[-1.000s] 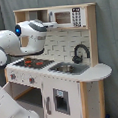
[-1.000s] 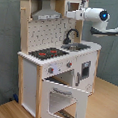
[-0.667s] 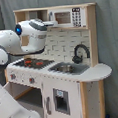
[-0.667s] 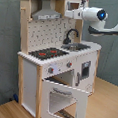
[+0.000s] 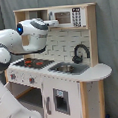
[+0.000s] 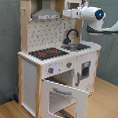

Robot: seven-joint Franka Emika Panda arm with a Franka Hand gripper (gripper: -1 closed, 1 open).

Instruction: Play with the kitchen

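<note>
The kitchen [image 5: 71,82] [image 6: 31,76] is a tall white and light-wood toy. It has a black-red stovetop [image 5: 32,62] [image 6: 47,53], a black faucet [image 5: 80,52] [image 6: 71,35] over the sink [image 5: 65,68] [image 6: 79,46], and a grey hood [image 6: 45,15] on a white brick-patterned back [image 6: 49,32]. The microwave [image 5: 66,17] sits on the top shelf. The oven door [image 6: 65,98] hangs open, tilted down. My gripper [image 5: 54,22] [image 6: 68,13] is held high at shelf level, right by the microwave's front, above the stovetop and sink.
My white arm [image 5: 14,45] fills the first exterior view's left and lower left. In the second exterior view it reaches in from the right [image 6: 109,25]. A windowed cabinet door [image 5: 60,101] [image 6: 85,69] sits under the sink. The kitchen stands on a wood floor [image 6: 107,105] before a grey curtain [image 6: 6,41].
</note>
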